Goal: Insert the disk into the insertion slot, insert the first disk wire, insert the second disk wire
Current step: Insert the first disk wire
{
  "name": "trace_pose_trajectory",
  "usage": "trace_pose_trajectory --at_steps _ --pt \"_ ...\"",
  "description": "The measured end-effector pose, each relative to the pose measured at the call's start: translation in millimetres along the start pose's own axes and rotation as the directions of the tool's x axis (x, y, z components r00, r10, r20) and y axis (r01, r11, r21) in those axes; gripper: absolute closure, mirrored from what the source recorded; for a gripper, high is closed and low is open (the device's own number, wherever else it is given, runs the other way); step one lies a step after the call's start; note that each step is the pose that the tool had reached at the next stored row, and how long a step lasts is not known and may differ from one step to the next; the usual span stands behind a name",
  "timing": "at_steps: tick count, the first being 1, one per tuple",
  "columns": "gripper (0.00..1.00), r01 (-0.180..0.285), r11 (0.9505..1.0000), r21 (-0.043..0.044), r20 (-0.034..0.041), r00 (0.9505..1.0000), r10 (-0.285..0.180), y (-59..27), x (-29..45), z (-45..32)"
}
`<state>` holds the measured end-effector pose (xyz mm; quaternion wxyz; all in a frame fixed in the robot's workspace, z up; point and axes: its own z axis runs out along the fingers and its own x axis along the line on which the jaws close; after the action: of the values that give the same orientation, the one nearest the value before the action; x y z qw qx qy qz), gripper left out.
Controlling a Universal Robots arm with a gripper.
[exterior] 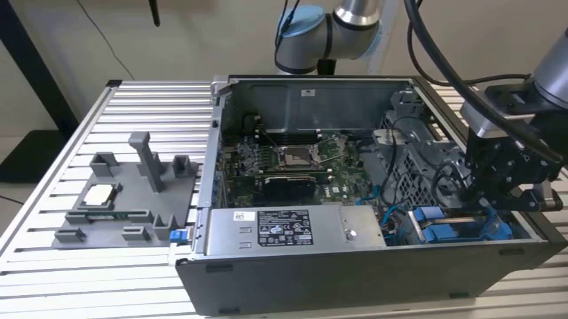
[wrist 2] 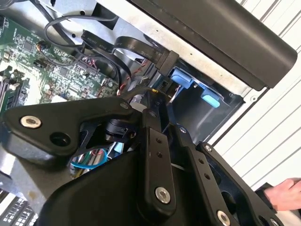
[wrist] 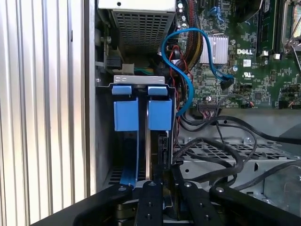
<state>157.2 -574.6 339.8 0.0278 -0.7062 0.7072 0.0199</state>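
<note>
- In the exterior view an open computer case [exterior: 337, 282] lies on the slatted tabletop [exterior: 142, 106]. The pincer [exterior: 497, 203] hangs low in the case's near corner, at the exterior view's right. It is just above the disk [exterior: 453, 232], probably because the work there is at the disk's cable end.
- The grey power-supply box [exterior: 284, 229] sits just beside the disk. The grey fixture tray [exterior: 124, 212] lies well apart, at the exterior view's left. This view gives the overall layout, but it does not settle whether the pincer is clenched or released.
- The second wrist view looks along the pincer's black links toward the blue tabs. A black flat cable [wrist 2: 164, 60] ends in a connector just beside them, close to the pincer's tip. This view adds a person's hand [wrist 2: 287, 195] outside the case, over the tabletop.
- The first wrist view faces the disk end-on. Its blue carrier tabs stand upright between the sheet-metal walls of the insertion slot [wrist: 102, 141], so the disk appears seated.
- A blue cable [wrist: 178, 70] and black wires [wrist: 211, 141] loop loosely near it. Whether any wire is plugged in cannot be told.
</note>
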Motion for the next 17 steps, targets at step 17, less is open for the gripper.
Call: trace_pose_trajectory --at_steps 17 --pt "0.8 0.0 1.0 -0.0002 0.0078 1.0 0.0 -1.0 0.6 11.6"
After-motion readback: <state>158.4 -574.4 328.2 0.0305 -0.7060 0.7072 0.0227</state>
